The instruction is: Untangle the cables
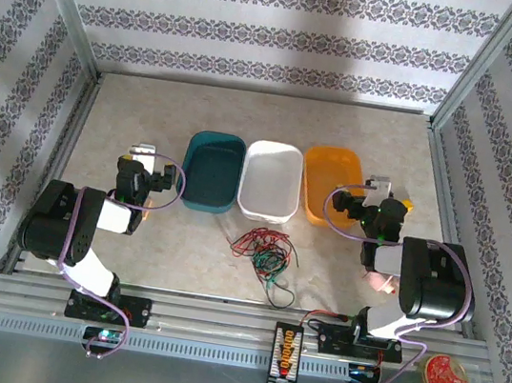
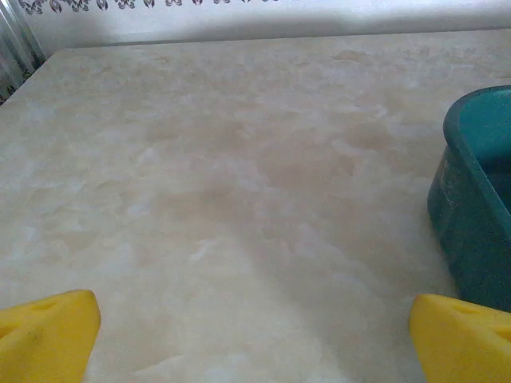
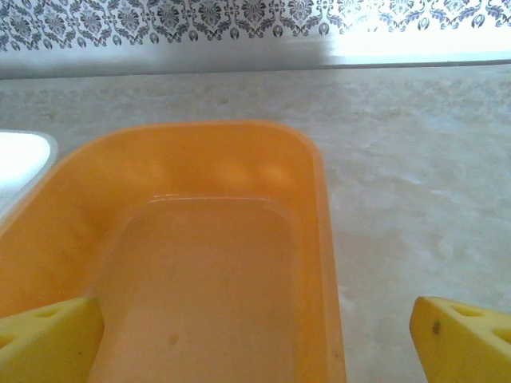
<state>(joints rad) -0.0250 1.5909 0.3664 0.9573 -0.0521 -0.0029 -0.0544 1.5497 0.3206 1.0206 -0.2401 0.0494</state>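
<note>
Sprawling in top view — cables [image 1: 263, 250]

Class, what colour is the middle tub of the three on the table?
White. The middle tub shows best in the top external view.

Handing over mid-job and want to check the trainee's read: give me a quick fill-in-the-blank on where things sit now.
1. The cables lie on the table just in front of the ___.
2. The left gripper, open, sits beside the ___.
3. The right gripper, open, is at the ___.

Missing: white bin; teal bin; orange bin.
</note>
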